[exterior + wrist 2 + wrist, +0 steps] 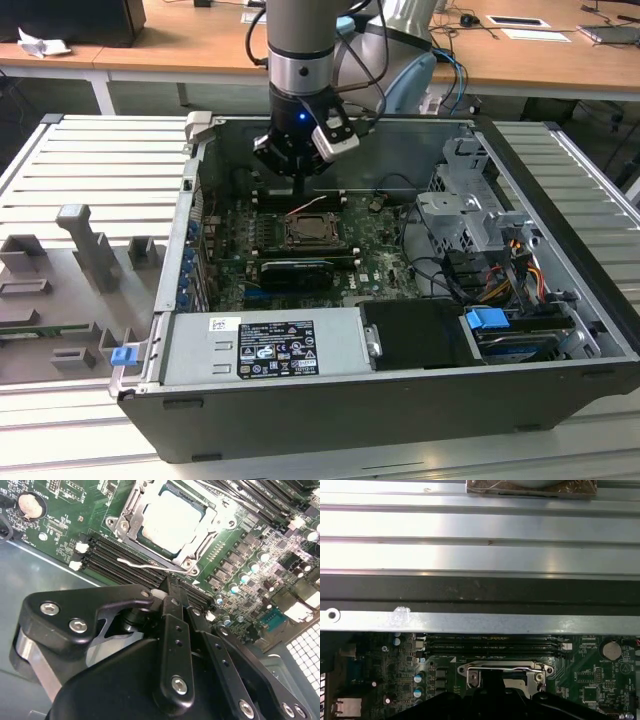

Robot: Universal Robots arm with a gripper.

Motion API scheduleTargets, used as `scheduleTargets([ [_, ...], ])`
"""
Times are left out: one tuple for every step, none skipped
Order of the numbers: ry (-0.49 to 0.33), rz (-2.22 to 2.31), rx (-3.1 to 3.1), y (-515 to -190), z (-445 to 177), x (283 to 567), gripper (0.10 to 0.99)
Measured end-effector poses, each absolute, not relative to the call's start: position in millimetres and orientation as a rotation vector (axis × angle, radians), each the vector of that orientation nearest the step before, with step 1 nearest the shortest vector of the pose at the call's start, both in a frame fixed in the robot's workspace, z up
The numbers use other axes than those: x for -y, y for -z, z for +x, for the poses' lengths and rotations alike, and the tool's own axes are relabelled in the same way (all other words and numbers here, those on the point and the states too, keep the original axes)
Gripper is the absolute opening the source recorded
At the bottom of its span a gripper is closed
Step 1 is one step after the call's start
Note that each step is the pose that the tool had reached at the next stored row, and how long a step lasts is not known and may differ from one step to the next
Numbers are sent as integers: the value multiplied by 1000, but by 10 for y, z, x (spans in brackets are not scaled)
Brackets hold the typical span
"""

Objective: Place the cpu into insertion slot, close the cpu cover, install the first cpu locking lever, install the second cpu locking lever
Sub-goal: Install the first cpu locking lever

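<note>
Open computer case (330,420) holds a green motherboard (75,525).

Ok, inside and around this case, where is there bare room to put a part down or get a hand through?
Free: the ribbed metal table on the exterior view's left, behind the grey fixture blocks, and the power supply's flat top. Crowded: the motherboard around the cpu and cpu cover, under the gripper, and the cabled drive cage on the exterior view's right.
</note>
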State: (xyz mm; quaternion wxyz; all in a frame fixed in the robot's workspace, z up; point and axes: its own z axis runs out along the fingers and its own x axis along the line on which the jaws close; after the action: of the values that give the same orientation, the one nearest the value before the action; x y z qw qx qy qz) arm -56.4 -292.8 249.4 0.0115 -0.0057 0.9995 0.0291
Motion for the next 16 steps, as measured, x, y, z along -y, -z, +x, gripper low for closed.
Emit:
scheduleTargets([
  [-91, -18, -3117, -2491, -562, 2928, 106],
  [-91, -18, -3117, -2489, -560, 2928, 106],
  [-91, -18, -3117, -2483, -558, 2928, 106],
  [-91, -18, -3117, -2480, -557, 2928, 106],
  [-91, -18, -3117, -2477, -556, 2928, 106],
  [-92, -18, -3117, -2473, -555, 2928, 106],
  [-94, -18, -3117, -2471, -555, 2928, 106],
  [-114, -18, -3116, -2466, -554, 2928, 106],
  [-147, -17, -3115, -2462, -555, 2929, 106],
  [-155, -17, -3114, -2454, -554, 2928, 106],
  [-156, -17, -3114, -2441, -555, 2929, 106],
  [-156, -17, -3114, -2429, -555, 2929, 106],
  [-156, -17, -3114, -2420, -554, 2929, 106],
  [-156, -17, -3114, -2408, -554, 2929, 106],
  [-156, -18, -3114, -2399, -554, 2929, 106],
  [-158, -28, -3114, -2392, -554, 2930, 106],
])
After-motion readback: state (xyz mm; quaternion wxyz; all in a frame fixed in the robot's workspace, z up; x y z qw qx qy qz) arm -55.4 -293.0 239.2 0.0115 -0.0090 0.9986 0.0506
